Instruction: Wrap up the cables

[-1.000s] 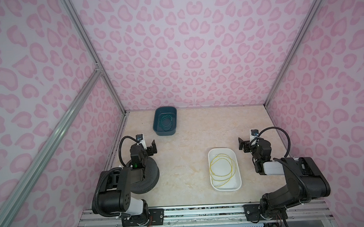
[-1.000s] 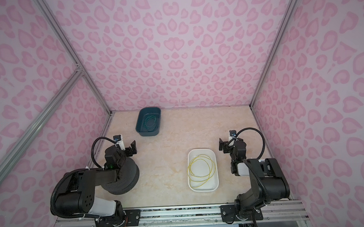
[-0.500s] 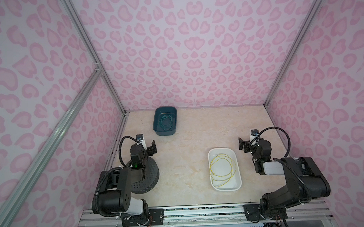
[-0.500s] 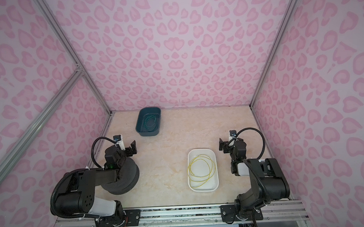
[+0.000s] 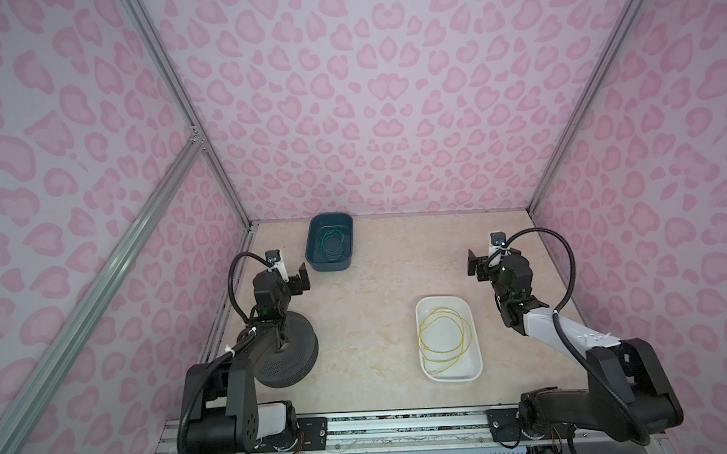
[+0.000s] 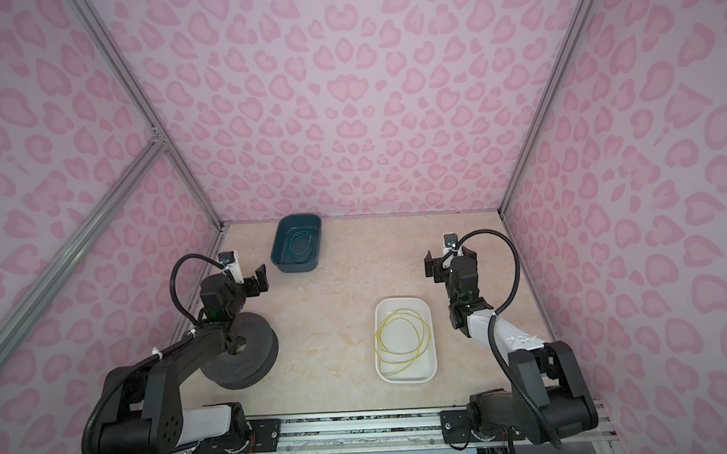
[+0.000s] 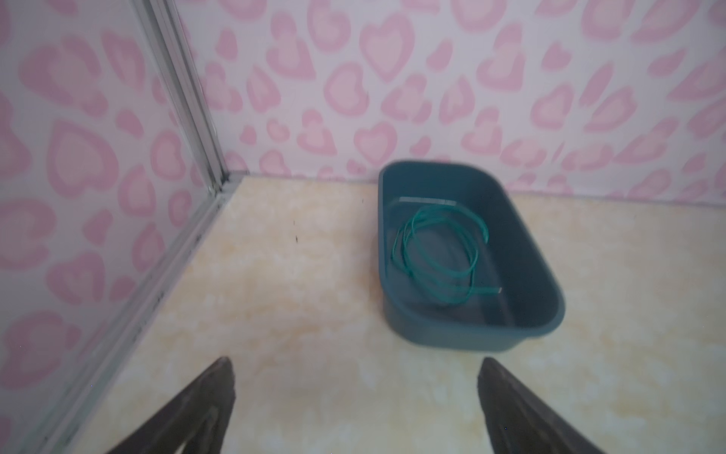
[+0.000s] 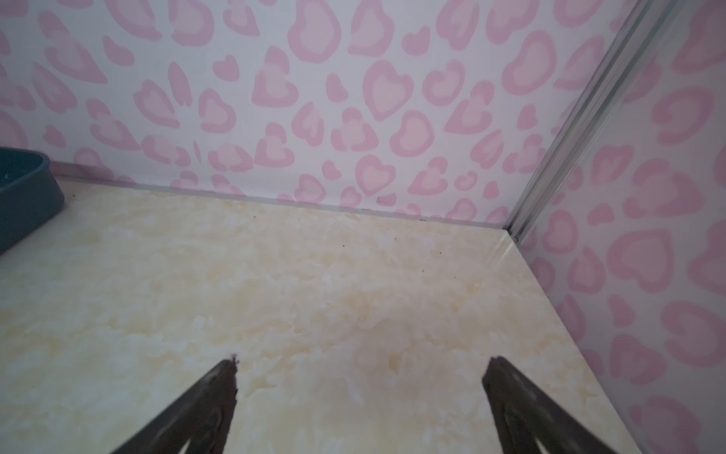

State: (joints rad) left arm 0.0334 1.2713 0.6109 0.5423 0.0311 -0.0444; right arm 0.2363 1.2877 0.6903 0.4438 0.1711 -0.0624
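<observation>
Standing wide apart, left fingers (image 7: 188, 416) empty, right fingers (image 8: 196, 412) empty, touching nothing.

glossy marbled tabletop (image 5: 369, 319), smooth plastic white tray (image 5: 474, 357), perforated matt black spool (image 5: 293, 355).

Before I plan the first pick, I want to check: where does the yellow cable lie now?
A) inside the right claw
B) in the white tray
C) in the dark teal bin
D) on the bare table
B: the yellow cable lies in loose loops inside the white tray, and nothing grips it.
</observation>
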